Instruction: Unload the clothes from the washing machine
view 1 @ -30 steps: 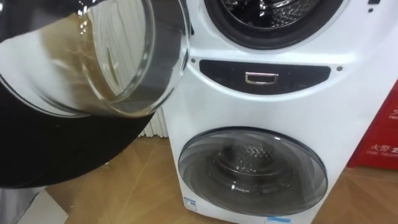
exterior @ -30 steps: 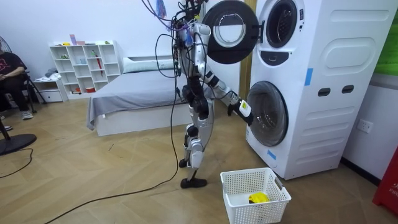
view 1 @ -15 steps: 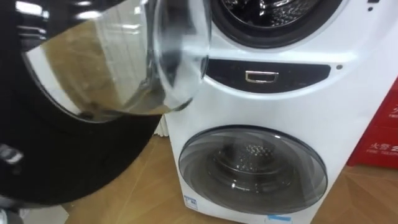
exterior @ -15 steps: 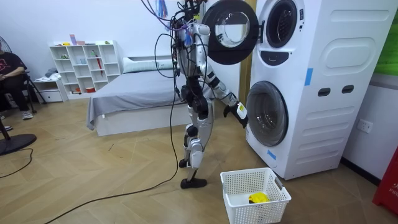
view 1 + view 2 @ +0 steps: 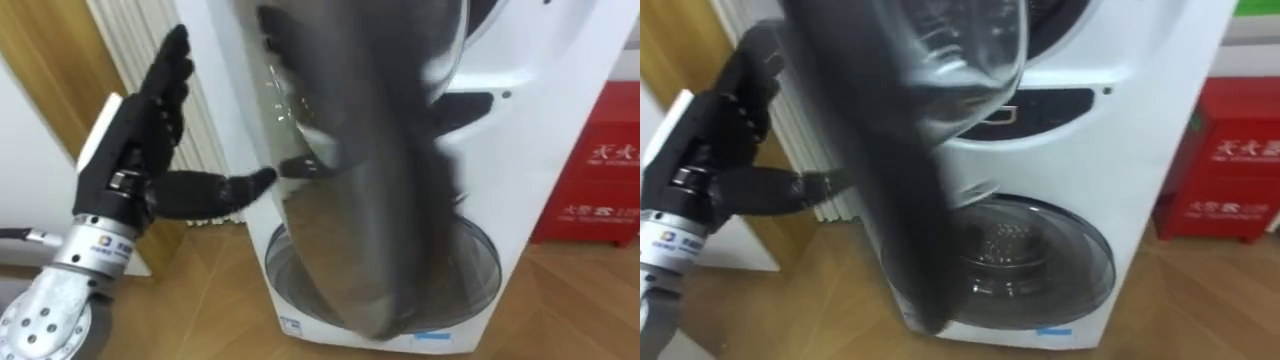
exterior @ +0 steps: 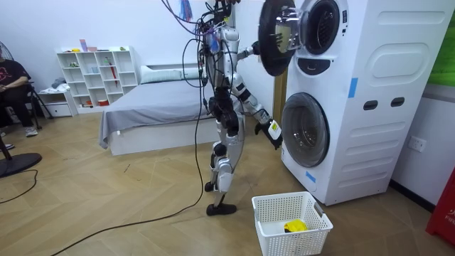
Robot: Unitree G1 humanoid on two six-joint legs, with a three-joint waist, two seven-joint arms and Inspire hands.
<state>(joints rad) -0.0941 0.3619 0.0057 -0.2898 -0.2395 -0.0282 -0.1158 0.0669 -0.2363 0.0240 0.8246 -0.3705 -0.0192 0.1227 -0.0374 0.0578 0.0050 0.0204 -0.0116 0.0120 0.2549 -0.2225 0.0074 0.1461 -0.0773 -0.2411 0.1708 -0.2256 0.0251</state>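
Observation:
The white stacked washing machine (image 6: 370, 107) stands right before me. Its upper round door (image 5: 380, 170), glass with a dark rim, is half swung and seen edge-on close to my head. My left hand (image 5: 135, 140) is raised just left of the door, open with straight fingers, its thumb reaching to the door's edge. Behind the door the upper drum opening (image 6: 321, 27) looks dark. The lower drum door (image 5: 1035, 262) is closed. My right hand (image 6: 274, 130) hangs low in front of the lower door, holding nothing that I can make out.
A white laundry basket (image 6: 291, 222) with a yellow item (image 6: 294, 226) sits on the wooden floor before the machine. A red box (image 5: 600, 180) stands right of the machine. Behind me are a bed (image 6: 149, 114) and a white shelf (image 6: 96, 75). A person (image 6: 11, 85) sits at the room view's left.
The upper door has swung from wide open towards the machine, with my raised left hand following behind it. My right hand has drawn back slightly from the lower door.

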